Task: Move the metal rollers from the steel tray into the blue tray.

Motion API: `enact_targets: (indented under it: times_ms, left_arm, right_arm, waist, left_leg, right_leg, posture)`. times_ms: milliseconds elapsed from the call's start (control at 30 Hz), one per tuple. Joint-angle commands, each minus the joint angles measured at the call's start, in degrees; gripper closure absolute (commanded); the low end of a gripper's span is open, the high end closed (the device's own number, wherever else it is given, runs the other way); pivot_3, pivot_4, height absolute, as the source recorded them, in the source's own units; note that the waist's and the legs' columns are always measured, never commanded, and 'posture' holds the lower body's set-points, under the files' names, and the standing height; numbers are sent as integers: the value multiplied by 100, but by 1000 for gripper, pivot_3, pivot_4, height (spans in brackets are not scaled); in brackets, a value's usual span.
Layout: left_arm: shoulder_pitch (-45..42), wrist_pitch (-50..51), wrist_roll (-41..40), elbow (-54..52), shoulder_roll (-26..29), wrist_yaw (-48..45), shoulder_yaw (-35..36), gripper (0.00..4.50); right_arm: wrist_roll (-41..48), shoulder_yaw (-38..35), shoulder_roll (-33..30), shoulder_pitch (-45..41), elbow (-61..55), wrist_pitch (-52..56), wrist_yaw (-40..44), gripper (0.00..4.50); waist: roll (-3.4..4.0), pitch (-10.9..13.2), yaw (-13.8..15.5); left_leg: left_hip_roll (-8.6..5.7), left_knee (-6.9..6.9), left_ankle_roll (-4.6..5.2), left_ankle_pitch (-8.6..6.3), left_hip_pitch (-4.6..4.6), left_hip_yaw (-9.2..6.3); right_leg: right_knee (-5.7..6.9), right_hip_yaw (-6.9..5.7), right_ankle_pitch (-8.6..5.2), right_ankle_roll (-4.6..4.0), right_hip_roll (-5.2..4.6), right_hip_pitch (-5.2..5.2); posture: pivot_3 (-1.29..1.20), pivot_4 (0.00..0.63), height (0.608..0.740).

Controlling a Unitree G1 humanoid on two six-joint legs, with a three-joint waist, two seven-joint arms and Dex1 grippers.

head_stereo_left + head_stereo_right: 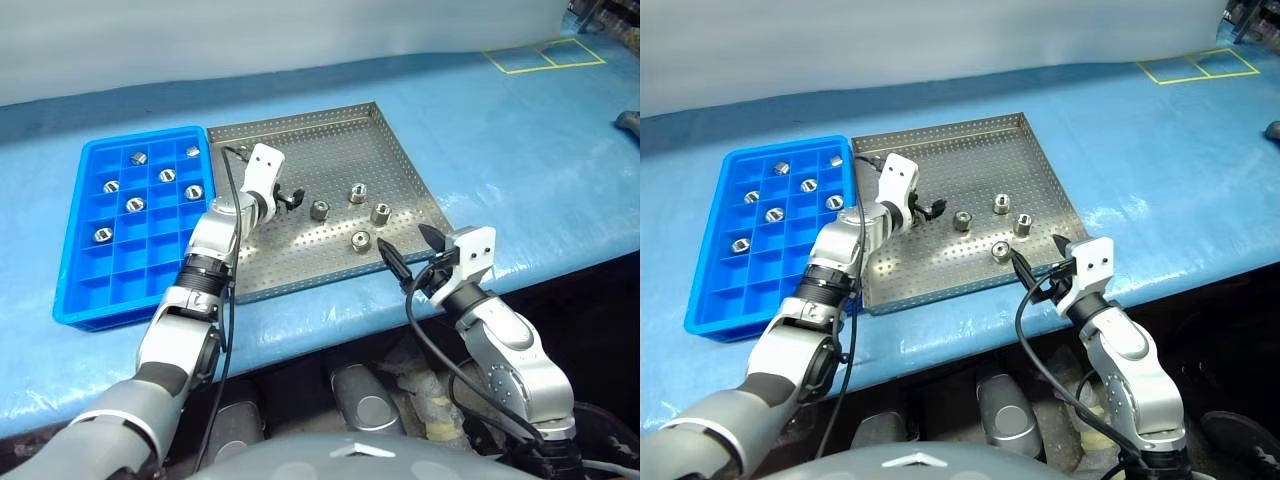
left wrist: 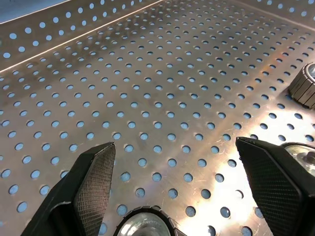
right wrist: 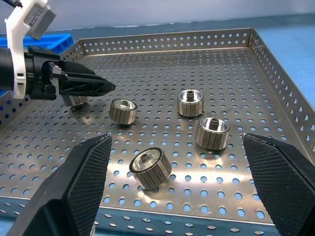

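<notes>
5 rollers (image 3: 150, 168) lie loose in the steel tray (image 1: 400, 150); 7 sit in the blue tray (image 1: 75, 290). Left gripper (image 1: 287, 197), spread and empty, should straddle the nearest roller squarely before closing. Right gripper (image 1: 412, 252) hangs open by the near rim.

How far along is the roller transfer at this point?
Done: seven rollers sit in separate compartments of the blue tray. In hand: nothing is gripped; the open left gripper hangs low over the steel tray beside a roller. The right gripper is open at the tray's near edge. Left: at least four rollers remain in the steel tray.
</notes>
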Motion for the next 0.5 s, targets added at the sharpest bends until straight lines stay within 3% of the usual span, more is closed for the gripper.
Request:
enact_targets:
  times_ms: [33, 500]
  left_arm:
    - [88, 76, 12, -429, -33, 387, 235, 227]
    - [891, 1019, -287, -1558, -111, 486, 416, 227]
  right_arm:
    - [5, -114, 23, -34, -199, -107, -37, 0]
    - [-49, 12, 45, -248, 6, -101, 56, 0]
  waist:
    - [0, 0, -13]
    - [0, 0, 18]
  left_leg:
    - [0, -1, 0, 0, 1, 0]
    - [1, -11, 0, 0, 5, -2]
  right_leg:
    - [0, 0, 0, 0, 0, 0]
    - [1, -1, -1, 0, 1, -1]
  posture:
    - [-279, 150, 740]
    - [-222, 150, 740]
